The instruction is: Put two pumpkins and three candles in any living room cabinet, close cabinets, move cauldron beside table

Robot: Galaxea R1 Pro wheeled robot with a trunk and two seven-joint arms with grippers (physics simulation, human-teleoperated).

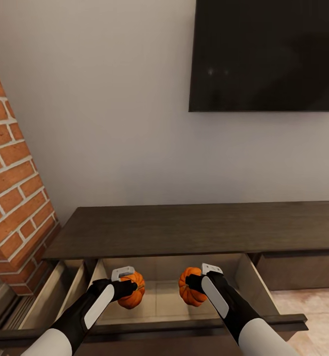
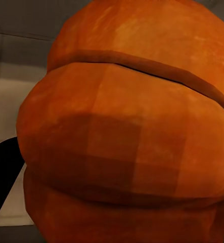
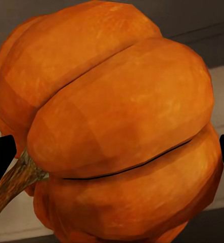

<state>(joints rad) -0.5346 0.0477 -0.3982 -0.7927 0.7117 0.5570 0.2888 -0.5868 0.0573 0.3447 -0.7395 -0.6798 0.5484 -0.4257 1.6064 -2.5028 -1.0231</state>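
Two orange ribbed pumpkins hang over the open drawer of the long dark brown cabinet (image 1: pixel 184 230). My left gripper (image 1: pixel 129 287) is shut on the left pumpkin (image 1: pixel 133 291), seen close up in the left wrist view (image 2: pixel 127 126). My right gripper (image 1: pixel 193 283) is shut on the right pumpkin (image 1: pixel 190 287), whose brown stem shows in the right wrist view (image 3: pixel 117 126). Both pumpkins are held above the pale beige drawer floor (image 1: pixel 159 296). Candles, cauldron and table are out of view.
A brick column (image 1: pixel 16 198) stands at the left beside the cabinet. A second drawer (image 1: pixel 55 291) at the left is also pulled out. A dark wall-mounted screen (image 1: pixel 265 54) hangs above. The drawer front (image 1: pixel 149 329) lies between me and the pumpkins.
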